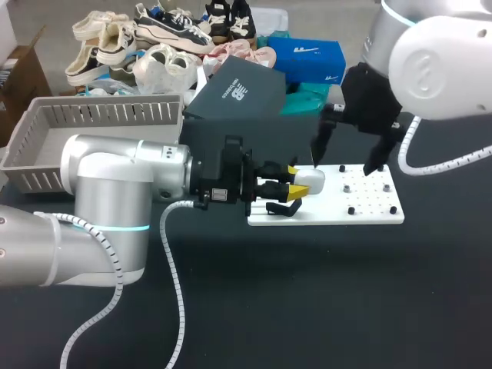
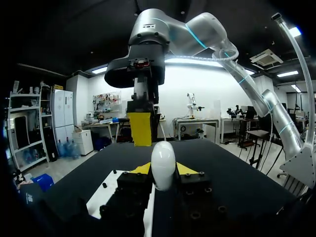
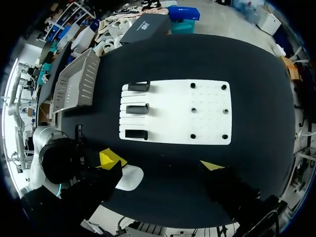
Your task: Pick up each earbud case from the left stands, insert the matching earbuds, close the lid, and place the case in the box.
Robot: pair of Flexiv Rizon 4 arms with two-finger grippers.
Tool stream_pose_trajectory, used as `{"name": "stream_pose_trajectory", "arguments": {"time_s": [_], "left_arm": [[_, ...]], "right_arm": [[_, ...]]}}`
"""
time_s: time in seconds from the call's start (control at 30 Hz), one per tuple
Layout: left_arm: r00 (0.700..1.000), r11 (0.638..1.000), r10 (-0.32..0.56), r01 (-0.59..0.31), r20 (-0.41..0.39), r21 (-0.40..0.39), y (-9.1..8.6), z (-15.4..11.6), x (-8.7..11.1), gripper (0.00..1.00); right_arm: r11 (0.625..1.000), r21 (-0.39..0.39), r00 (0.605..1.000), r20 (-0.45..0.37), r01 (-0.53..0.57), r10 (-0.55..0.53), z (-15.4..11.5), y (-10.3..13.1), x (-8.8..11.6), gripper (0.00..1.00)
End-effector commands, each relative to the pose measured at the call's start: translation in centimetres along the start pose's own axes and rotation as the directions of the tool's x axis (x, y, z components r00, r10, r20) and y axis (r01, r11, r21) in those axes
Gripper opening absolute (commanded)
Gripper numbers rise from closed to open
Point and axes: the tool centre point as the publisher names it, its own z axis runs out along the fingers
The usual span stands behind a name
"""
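Left pincer is closed on a white oval earbud case, one yellow tip on either side. The case is held above the near-left edge of the white pegboard, over the black stands in a row of three along that side.

Right pincer hangs over the board just beyond the case, fingers spread wide and holding nothing. In the left wrist view one of its yellow fingertips sits directly ahead of the case.

Behind the left arm on the black table: a grey slatted plastic basket, with a dark shoe box beside it. Loose shoes and a blue carton lie further back.
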Motion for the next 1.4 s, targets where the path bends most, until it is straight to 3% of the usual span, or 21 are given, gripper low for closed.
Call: {"name": "stream_pose_trajectory", "arguments": {"time_s": [0.03,0.2,0.47,0.73,1.03,1.4], "left_arm": [[1.0,1.0,0.0,0.0,0.001,0.001,0.1,0.0,0.0,0.0],[1.0,1.0,0.0,0.0,-0.004,-0.021,0.1,-0.9,-0.4,0.0],[1.0,0.981,-0.014,0.011,-0.019,-0.192,0.4,-5.2,-2.4,0.0],[0.997,0.937,-0.063,0.048,-0.034,-0.345,0.5,-8.4,-2.4,0.0],[0.982,0.806,-0.181,0.116,-0.054,-0.581,0.9,-13.9,0.0,0.0],[0.957,0.581,-0.272,0.081,-0.1,-0.81,3.2,-20.6,1.3,0.0]], "right_arm": [[1.0,-0.004,0.998,0.06,-0.014,0.014,-1.2,-1.3,1.1,1.0],[0.999,0.018,0.995,0.089,0.048,-0.049,-2.4,-2.4,1.4,1.0],[0.998,0.0,0.99,0.126,0.065,-0.065,-3.1,-3.6,0.7,1.0],[0.998,0.0,0.99,0.126,0.065,-0.065,-3.1,-3.6,0.7,1.0],[0.998,0.0,0.99,0.126,0.065,-0.065,-3.1,-3.6,0.7,1.0],[0.998,0.0,0.99,0.126,0.065,-0.065,-3.1,-3.6,0.7,1.0]]}}
